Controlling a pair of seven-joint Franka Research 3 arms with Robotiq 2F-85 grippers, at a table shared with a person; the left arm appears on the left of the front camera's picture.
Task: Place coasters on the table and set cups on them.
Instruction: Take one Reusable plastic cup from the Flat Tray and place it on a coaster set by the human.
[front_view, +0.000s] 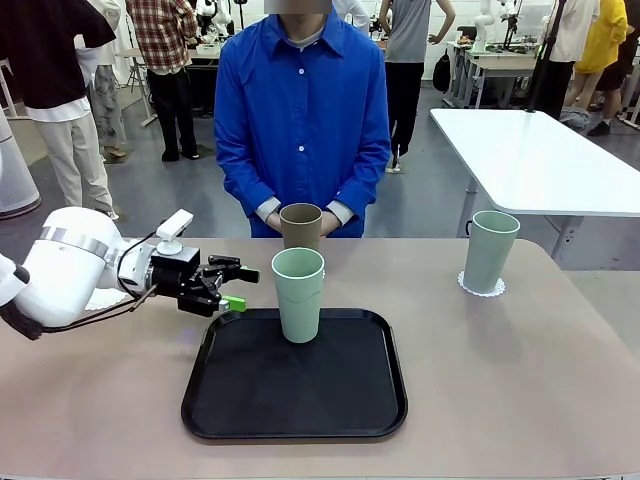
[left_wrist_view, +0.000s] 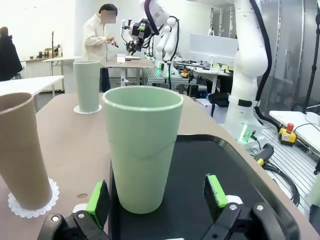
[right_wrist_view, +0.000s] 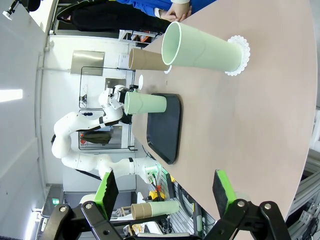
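cups: mint cup (front_view: 298, 293) upright on black tray (front_view: 300, 400), far edge; second mint cup (front_view: 491, 250) on a coaster (front_view: 481, 287), table (front_view: 520, 380) right side; tan cup (front_view: 300, 226) on its coaster (left_wrist_view: 31, 208) behind tray
left gripper (front_view: 232, 285): jaws wide, nothing held, level with tray cup, beside it
right gripper (right_wrist_view: 165, 192): jaws wide, nothing held, above table
person: blue shirt, hands clasped behind tan cup

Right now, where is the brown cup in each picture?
Front view: the brown cup stands at the table's far edge, centre, just behind the green cup on the tray.
Left wrist view: brown cup at the left edge, on a coaster.
Right wrist view: brown cup lies sideways in the picture, upper middle, above the tray.
Shared landmark: the black tray.
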